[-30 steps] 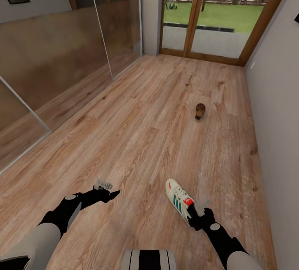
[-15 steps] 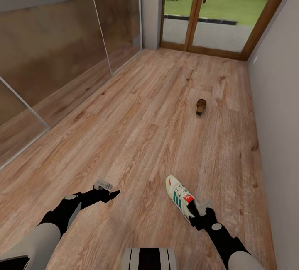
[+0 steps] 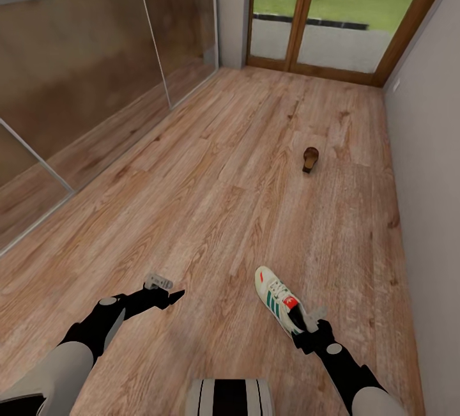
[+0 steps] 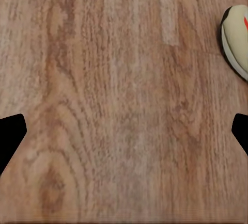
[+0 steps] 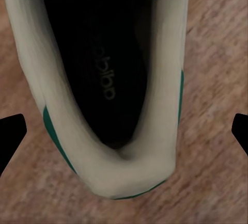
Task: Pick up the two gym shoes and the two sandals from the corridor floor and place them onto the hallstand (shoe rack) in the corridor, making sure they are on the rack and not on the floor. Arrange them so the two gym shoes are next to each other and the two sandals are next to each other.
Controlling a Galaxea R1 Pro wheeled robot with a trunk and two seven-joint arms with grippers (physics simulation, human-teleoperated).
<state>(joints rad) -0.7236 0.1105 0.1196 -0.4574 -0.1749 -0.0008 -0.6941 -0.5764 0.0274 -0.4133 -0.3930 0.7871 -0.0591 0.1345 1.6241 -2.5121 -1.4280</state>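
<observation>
One white gym shoe (image 3: 280,301) with green stripes and a red tongue patch lies on the wood-plank corridor floor (image 3: 211,211), close in front of me. My right gripper (image 3: 306,324) hangs open at its heel; in the right wrist view the heel opening (image 5: 103,79) sits between the spread fingertips (image 5: 10,141). My left gripper (image 3: 167,290) is open above bare floor to the shoe's left, and the left wrist view catches the shoe's toe (image 4: 236,38). One dark brown sandal (image 3: 310,159) lies farther down the corridor. The other shoe, the other sandal and the hallstand are out of view.
Glossy sliding panels (image 3: 96,84) line the corridor's left side. A pale wall (image 3: 428,179) runs along the right. Wood-framed glass doors (image 3: 319,20) close the far end, with lawn outside. My base (image 3: 230,397) shows at the bottom edge.
The whole picture has shifted a little, so the camera has moved. Both arms, the shoe and the sandal keep their places relative to each other.
</observation>
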